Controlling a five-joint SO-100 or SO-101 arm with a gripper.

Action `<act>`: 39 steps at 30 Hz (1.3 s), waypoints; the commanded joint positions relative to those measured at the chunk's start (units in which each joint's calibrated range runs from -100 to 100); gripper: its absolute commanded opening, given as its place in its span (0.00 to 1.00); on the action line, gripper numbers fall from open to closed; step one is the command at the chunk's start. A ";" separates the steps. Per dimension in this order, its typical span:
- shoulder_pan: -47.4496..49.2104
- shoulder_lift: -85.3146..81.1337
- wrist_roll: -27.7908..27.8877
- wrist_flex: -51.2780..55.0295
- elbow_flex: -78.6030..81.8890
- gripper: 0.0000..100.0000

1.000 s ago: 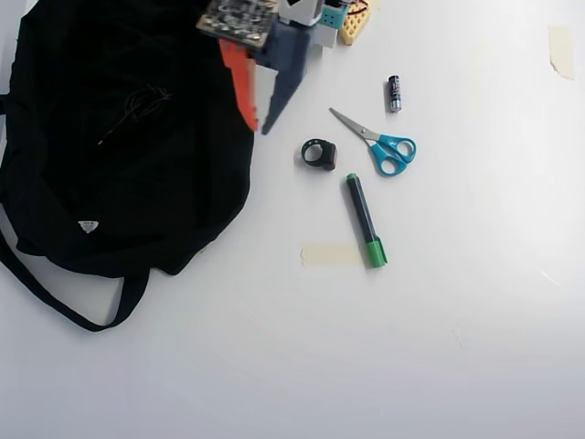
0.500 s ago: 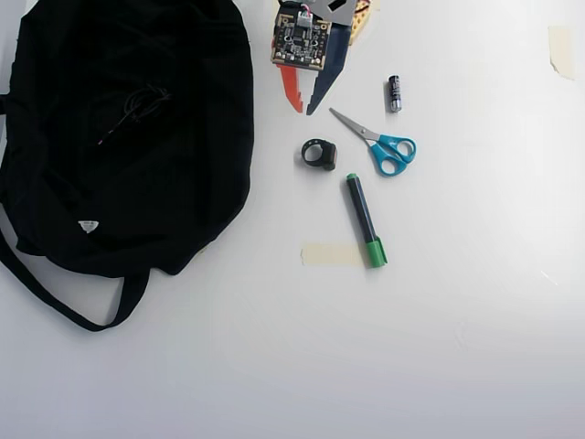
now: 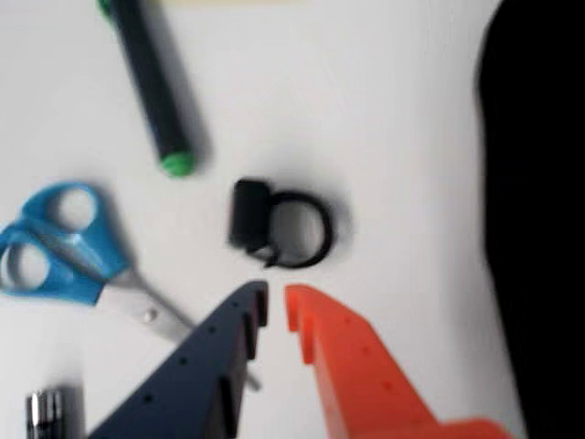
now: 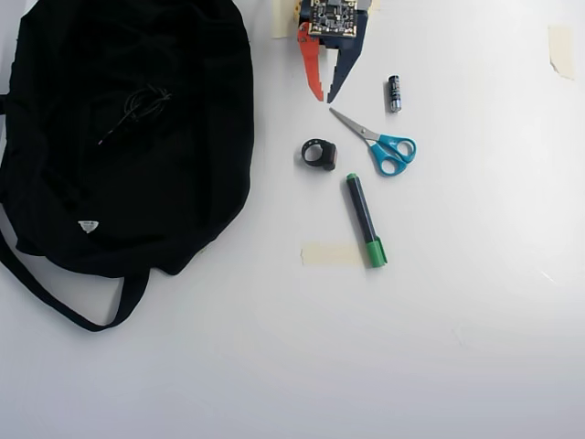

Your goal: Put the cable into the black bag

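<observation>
cable [image 4: 137, 108]: light, limp coil lying on black bag [image 4: 201, 183] | best pinched across bunched loops | gripper [image 4: 324, 98]: fingers nearly together, empty

Two-finger gripper [image 3: 276, 305] with one dark navy finger [image 3: 206, 366] and one bright orange finger [image 3: 356, 370], both tapered, stepped along their inner edges and dotted with small round holes, below a bare dark circuit board [image 4: 332, 16] studded with small components in the overhead view.
</observation>
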State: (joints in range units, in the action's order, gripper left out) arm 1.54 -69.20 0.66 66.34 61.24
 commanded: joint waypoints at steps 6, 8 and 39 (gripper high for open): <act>4.81 -21.84 -0.03 -0.27 16.12 0.02; 4.96 -25.16 -0.03 -0.27 19.35 0.02; 5.04 -30.22 -0.03 2.74 38.04 0.03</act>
State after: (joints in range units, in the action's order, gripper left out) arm 6.17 -98.67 0.66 68.05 98.03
